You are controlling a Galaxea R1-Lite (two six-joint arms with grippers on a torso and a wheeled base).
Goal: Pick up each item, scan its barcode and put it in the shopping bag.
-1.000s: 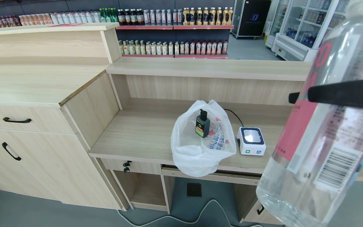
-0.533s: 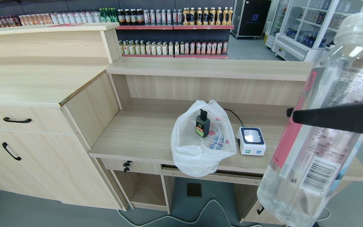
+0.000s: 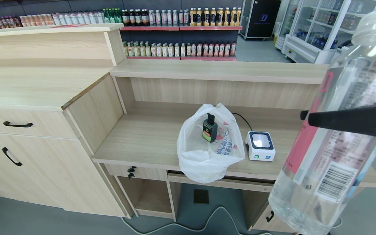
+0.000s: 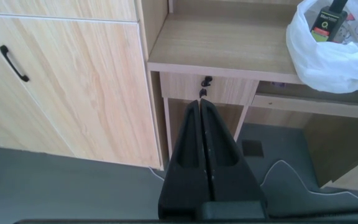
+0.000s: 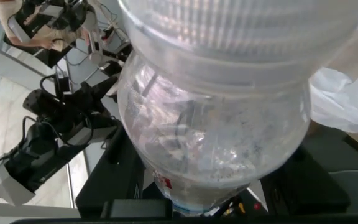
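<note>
Head view: right jaws clamp one water bottle (image 3: 335, 156); left jaws closed, empty.

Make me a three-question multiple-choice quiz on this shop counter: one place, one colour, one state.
1. Where is the white box-shaped barcode scanner? A. in the bag; B. on the wooden counter, right of the white plastic shopping bag; C. on the floor.
2. What colour is the label on the clear plastic water bottle? A. red; B. blue; C. yellow.
3. The black left gripper is: A. wide open; B. shut, empty; C. gripping a can.
Answers: B, it sits beside the bag; A, a red band runs down the bottle; B, it is closed with nothing held.
</note>
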